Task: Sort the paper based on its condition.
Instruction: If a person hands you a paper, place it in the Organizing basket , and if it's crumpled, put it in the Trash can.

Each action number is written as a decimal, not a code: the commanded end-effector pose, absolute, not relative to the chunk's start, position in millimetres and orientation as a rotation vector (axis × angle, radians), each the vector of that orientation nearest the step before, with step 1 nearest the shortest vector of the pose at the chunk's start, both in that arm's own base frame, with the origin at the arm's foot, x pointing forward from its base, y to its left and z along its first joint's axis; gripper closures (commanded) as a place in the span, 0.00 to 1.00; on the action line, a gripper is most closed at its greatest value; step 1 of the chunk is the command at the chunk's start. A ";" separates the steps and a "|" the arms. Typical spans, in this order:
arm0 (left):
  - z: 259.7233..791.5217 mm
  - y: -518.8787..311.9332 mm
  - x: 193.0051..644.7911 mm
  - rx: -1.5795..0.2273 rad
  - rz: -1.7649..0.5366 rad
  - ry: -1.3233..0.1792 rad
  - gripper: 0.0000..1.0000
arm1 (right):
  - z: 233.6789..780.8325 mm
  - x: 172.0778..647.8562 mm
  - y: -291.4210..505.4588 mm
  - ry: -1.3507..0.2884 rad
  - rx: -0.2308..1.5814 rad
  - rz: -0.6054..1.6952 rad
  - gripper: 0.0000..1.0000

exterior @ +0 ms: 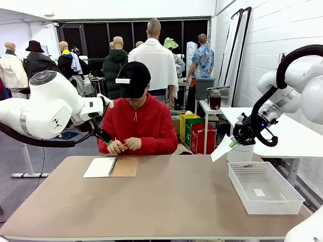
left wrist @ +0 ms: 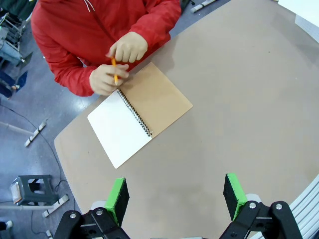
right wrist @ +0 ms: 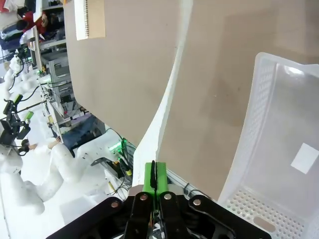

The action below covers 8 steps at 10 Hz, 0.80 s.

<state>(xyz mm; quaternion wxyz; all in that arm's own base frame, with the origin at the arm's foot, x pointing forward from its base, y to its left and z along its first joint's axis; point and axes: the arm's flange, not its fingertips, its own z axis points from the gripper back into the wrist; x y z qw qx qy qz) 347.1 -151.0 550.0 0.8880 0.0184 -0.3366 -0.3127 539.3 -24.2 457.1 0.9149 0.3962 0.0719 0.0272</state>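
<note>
Right side, nearest the robot: a white mesh basket (exterior: 275, 205) sits on the tan table (exterior: 166, 201), close to its right edge. A small white slip (exterior: 259, 192) lies flat on the basket floor.

Right gripper (exterior: 233, 142): above the basket's far left corner, clear of the table. Jaws fully closed, green pads pressed together on the edge of one sheet of paper (exterior: 221, 149). The sheet hangs down and to the left of the pads, in the air, just left of the basket and not touching it. In the right wrist view the gripper (right wrist: 153, 175) pinches the same paper (right wrist: 167, 109), seen nearly edge-on. It rises from the pads in a gentle curve, with the basket wall (right wrist: 244, 144) close beside it. The sheet looks smooth, not wrinkled, from either angle.

Left gripper (left wrist: 174, 186): well to the left of the basket, raised over the table. Jaws spread wide, nothing between the pads.

Farther from the basket, left of the table's middle near the far edge: a spiral notebook (exterior: 111, 167) lies open, with a white page on the left and the brown cover on the right.

Beyond the notebook a person in a red hoodie sits at the far side. Both hands (left wrist: 119, 62) are together at the notebook's far corner, holding a pencil (left wrist: 114, 69).
</note>
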 end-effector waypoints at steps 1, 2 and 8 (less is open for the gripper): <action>550.0 -151.2 346.9 0.038 -0.650 -0.700 0.00 | 455.1 539.7 -23.3 0.155 0.850 0.052 1.00; 550.0 -151.2 346.9 0.038 -0.650 -0.700 0.00 | 457.1 539.3 -24.2 0.148 0.816 0.056 1.00; 550.0 -151.2 346.9 0.038 -0.650 -0.700 0.00 | 426.8 519.3 -70.1 0.019 0.569 0.173 1.00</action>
